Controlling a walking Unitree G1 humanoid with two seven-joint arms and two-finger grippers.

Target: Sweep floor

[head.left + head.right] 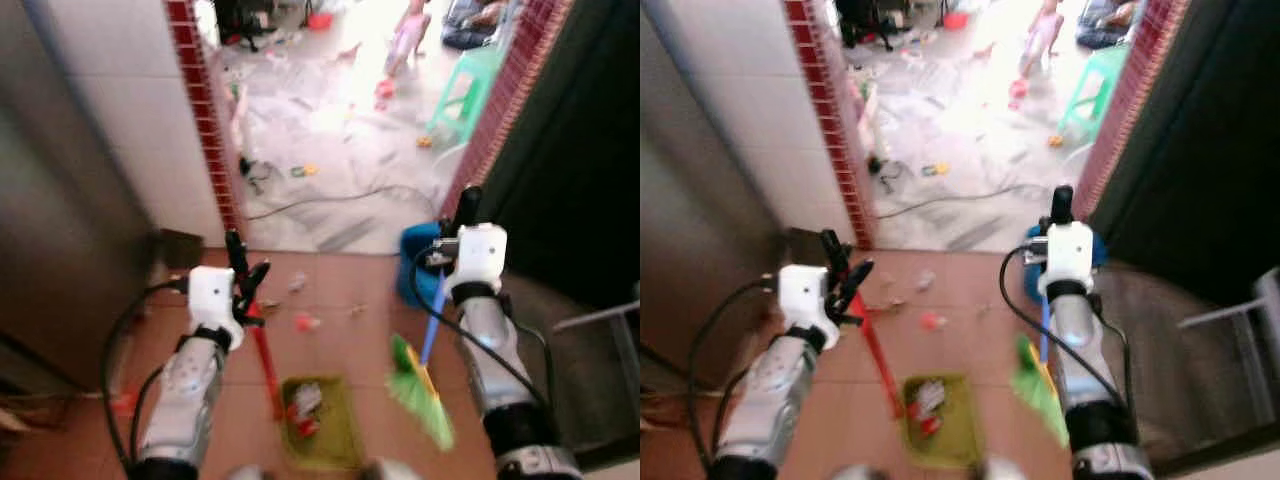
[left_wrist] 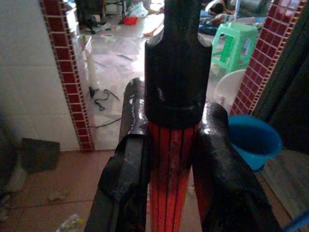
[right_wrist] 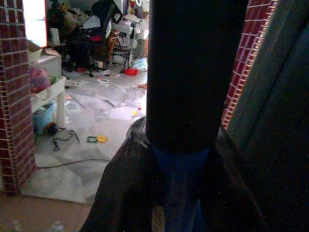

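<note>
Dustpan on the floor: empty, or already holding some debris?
Holding some. The green dustpan has a whitish and red scrap lying in its tray; the blur hides what it is.

My head views are motion-blurred; daylight glares white beyond the red brick pillar (image 1: 205,120), while my wrist views stay dim near it.

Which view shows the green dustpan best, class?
The left eye view: the dustpan lies whole on the floor with litter in it, below the left gripper that clamps its red handle. The right eye view shows it whole too; the left wrist view gives the handle alone.
</note>
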